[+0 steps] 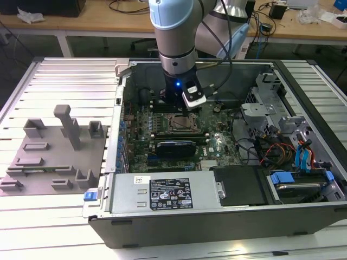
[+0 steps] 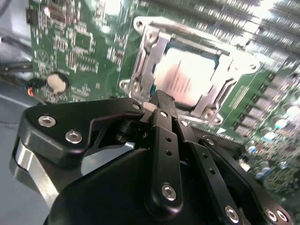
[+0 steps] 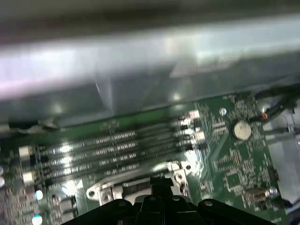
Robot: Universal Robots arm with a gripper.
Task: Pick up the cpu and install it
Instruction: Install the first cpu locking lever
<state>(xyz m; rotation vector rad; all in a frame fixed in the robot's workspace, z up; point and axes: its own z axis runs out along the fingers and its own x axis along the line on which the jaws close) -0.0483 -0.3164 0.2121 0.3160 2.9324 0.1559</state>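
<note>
The cpu (image 2: 187, 77) lies flat in its socket on the green motherboard (image 2: 79, 42), pale silvery top up, with the metal socket frame (image 2: 145, 56) around it. In the exterior view the socket (image 1: 181, 123) sits in the middle of the open computer case, directly under the arm. My gripper (image 2: 161, 99) hangs just above the socket's edge, fingers together and nothing between them. It also shows over the socket as the gripper (image 1: 183, 111) in the exterior view and as the gripper (image 3: 161, 180) by the frame in the first wrist view.
A long black expansion card (image 1: 173, 147) lies just in front of the socket, and the power supply (image 1: 162, 192) beyond that. Memory slots (image 3: 103, 145) run beside the socket. Drive cages and cables (image 1: 282, 146) crowd the exterior view's right. A grey fixture (image 1: 54, 157) sits outside the case on the left.
</note>
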